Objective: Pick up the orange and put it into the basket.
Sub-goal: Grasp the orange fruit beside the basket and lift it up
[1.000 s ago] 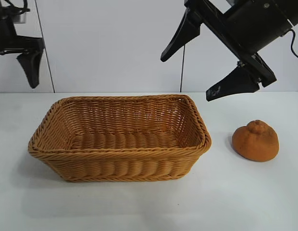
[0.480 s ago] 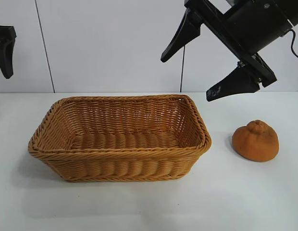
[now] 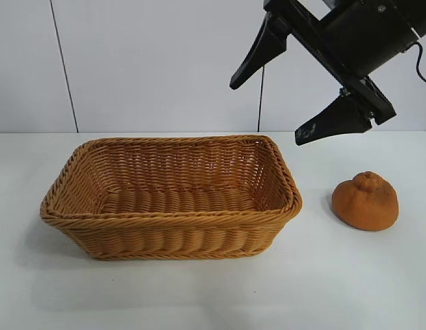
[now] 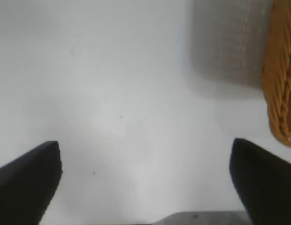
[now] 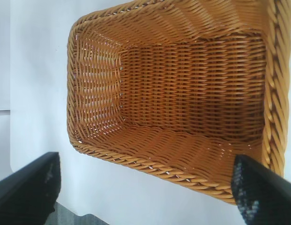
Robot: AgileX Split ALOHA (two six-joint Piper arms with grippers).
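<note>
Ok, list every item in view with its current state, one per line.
orange: resting on the table, right of the basket, not held.
basket: upright on the table, nothing inside.
right gripper: open, hanging above the basket's right end, holding nothing.
left gripper: open over bare table beside the basket, holding nothing.

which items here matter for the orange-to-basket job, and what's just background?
Job:
- orange, on the table right of the basket
- basket, nothing in it
- right gripper, open, above the basket's right end
- left gripper, open over bare table beside the basket

Background:
- white table
- wall panels
</note>
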